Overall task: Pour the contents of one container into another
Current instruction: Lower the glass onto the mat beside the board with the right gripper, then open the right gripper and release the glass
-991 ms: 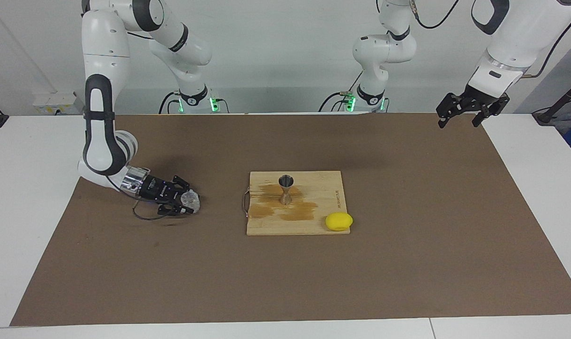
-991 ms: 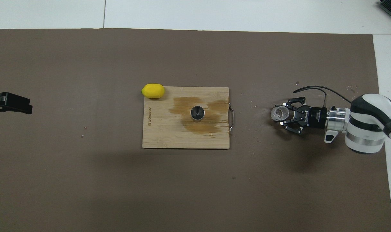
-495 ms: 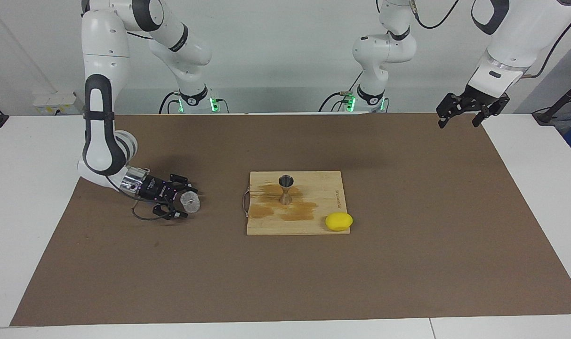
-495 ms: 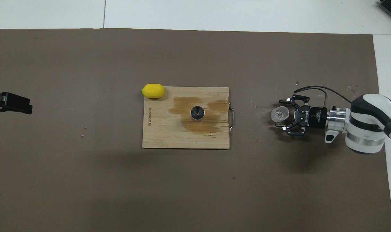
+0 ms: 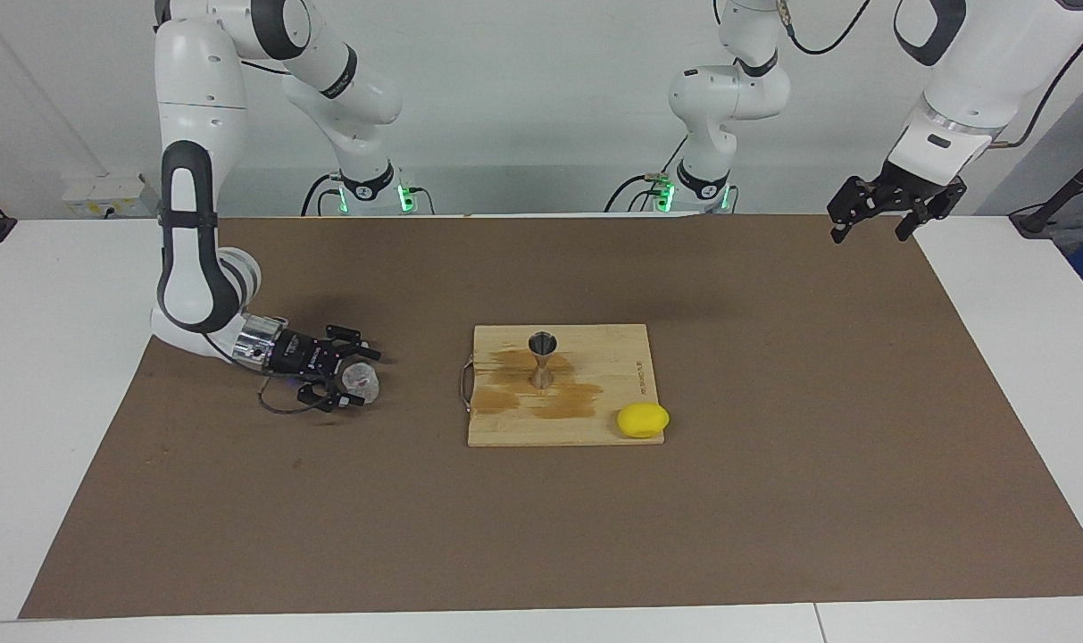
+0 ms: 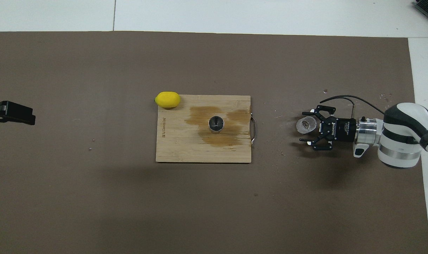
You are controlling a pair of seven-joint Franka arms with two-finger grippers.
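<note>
The clear glass cup (image 5: pixel 362 383) (image 6: pixel 306 124) rests on the brown mat toward the right arm's end of the table. My right gripper (image 5: pixel 366 379) (image 6: pixel 304 126) lies low and sideways around it, open, with a finger on either side and a gap showing. The steel jigger (image 5: pixel 541 359) (image 6: pixel 216 124) stands upright on the wooden board (image 5: pixel 612 357) (image 6: pixel 175 148), in the middle of a wet brown stain. My left gripper (image 5: pixel 868 234) (image 6: pixel 23 113) waits open in the air over the mat at the left arm's end.
A yellow lemon (image 5: pixel 643 420) (image 6: pixel 167 99) lies at the board's corner farther from the robots. The board has a metal handle (image 5: pixel 463 384) on the side facing the cup. A few droplets and crumbs dot the mat near the cup.
My right gripper has opened and let go of the glass cup, which stays on the mat between its fingers. The left arm has not moved.
</note>
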